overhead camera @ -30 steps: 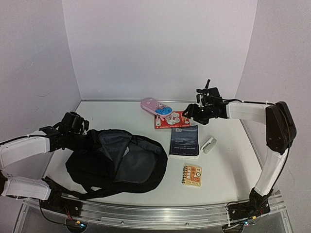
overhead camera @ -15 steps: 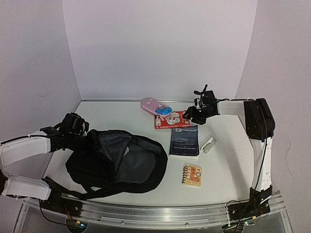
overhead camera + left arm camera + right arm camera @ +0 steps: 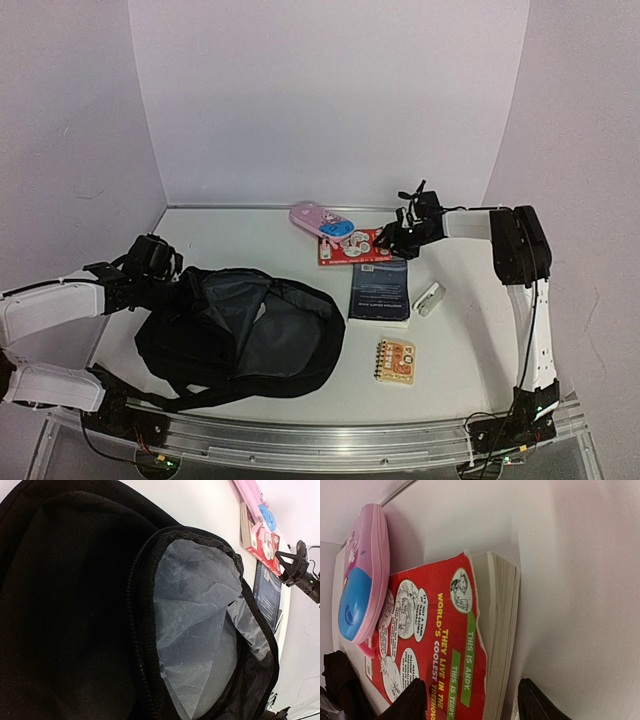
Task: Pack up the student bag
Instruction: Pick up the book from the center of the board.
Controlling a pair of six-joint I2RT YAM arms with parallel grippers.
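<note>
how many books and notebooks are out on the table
3: red comic-covered paperback farthest back; dark blue book in front of it; small orange spiral notebook at the front. Others may hide in the black fabric backpack.

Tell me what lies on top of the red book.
A pink case rests on one corner of the red book. The cover beneath it is hidden.
</note>
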